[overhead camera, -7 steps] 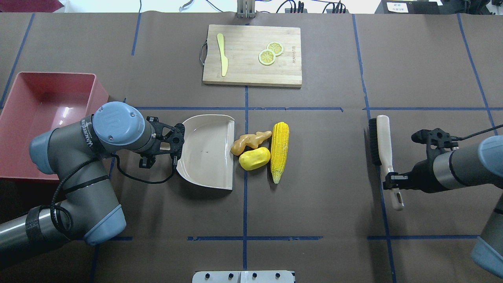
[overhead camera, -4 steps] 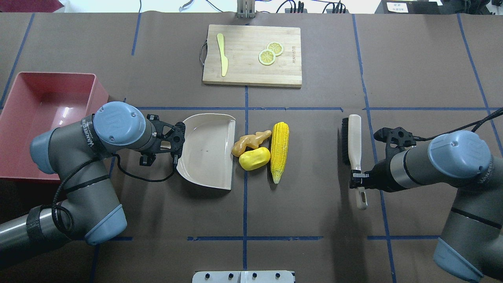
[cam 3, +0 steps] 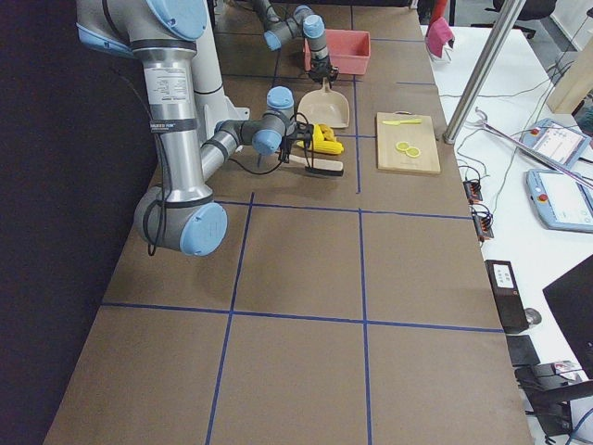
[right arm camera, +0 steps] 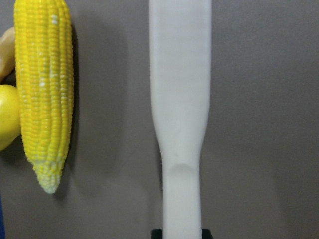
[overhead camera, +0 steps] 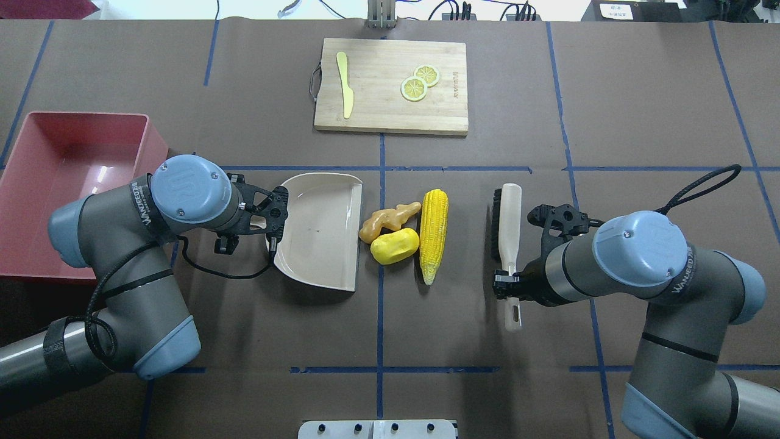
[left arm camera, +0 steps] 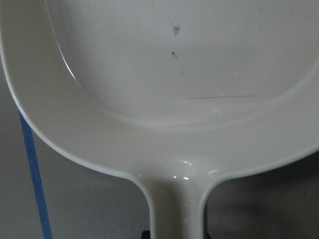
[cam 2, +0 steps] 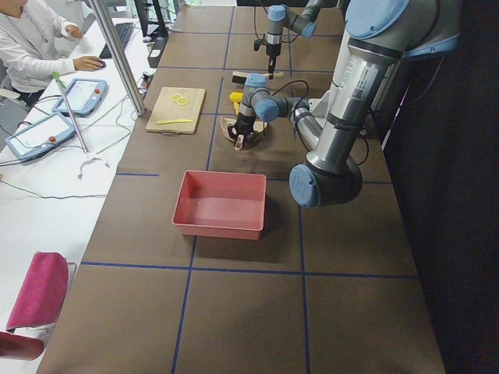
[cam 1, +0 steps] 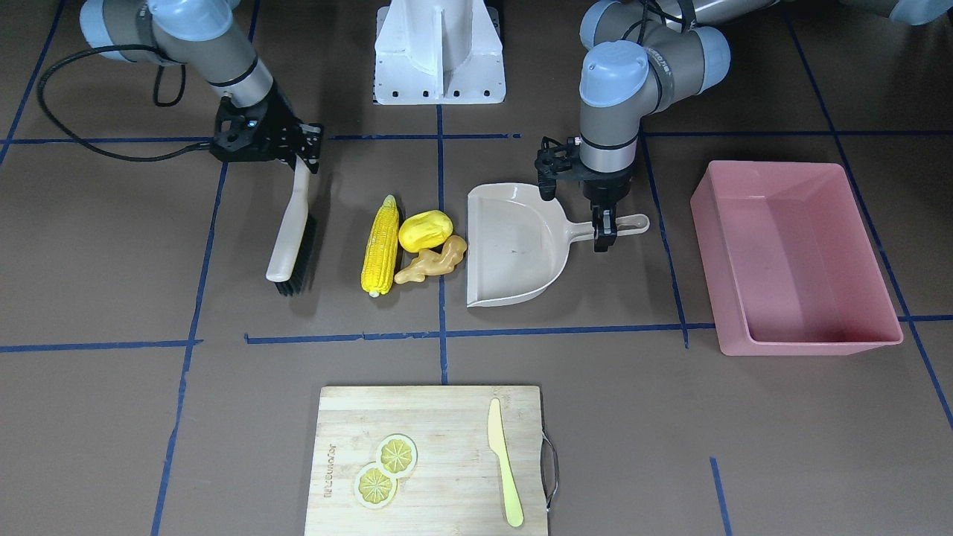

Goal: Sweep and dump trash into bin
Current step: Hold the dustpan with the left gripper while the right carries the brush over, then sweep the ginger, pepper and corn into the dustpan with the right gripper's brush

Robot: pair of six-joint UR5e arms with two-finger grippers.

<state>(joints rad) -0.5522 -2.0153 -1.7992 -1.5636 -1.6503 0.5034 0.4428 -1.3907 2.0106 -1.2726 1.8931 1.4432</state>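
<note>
The corn cob (overhead camera: 434,235), the yellow potato lump (overhead camera: 395,246) and the tan ginger root (overhead camera: 387,221) lie together at the table's middle. The beige dustpan (overhead camera: 320,231) lies just left of them, its open edge towards them. My left gripper (cam 1: 601,232) is shut on the dustpan's handle. My right gripper (overhead camera: 506,283) is shut on the handle of a white brush (overhead camera: 509,225), which stands a short way right of the corn, bristles towards it. In the right wrist view the corn (right arm camera: 45,94) lies beside the brush (right arm camera: 179,99), apart from it. The pink bin (overhead camera: 55,177) stands at far left.
A wooden cutting board (overhead camera: 391,116) lies at the far middle with a pale knife (overhead camera: 345,82) and two lemon slices (overhead camera: 419,82) on it. The robot's white base (cam 1: 439,52) is at the near edge.
My right arm has carried the brush leftward, from the table's right side to close beside the corn. The left gripper and dustpan shifted slightly. The trash has not moved.
</note>
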